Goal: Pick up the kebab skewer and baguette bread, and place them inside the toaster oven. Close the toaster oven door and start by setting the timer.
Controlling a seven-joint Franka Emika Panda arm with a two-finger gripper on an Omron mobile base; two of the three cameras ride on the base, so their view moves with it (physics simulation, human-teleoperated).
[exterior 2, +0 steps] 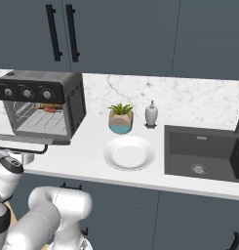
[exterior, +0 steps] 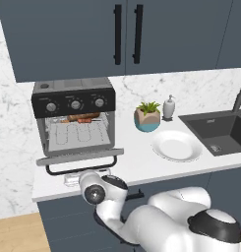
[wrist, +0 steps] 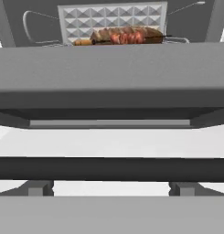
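Skewer and bread lie at the oven's back. Its door hangs open over the counter's front edge, so the wide-open, empty gripper sits below its handle, likely to lift it.

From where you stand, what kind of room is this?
Most likely a home kitchen, rendered rather than real. A toaster oven stands open on a white marble-look counter, a dark sink is set into that counter, and dark blue cabinets hang above.
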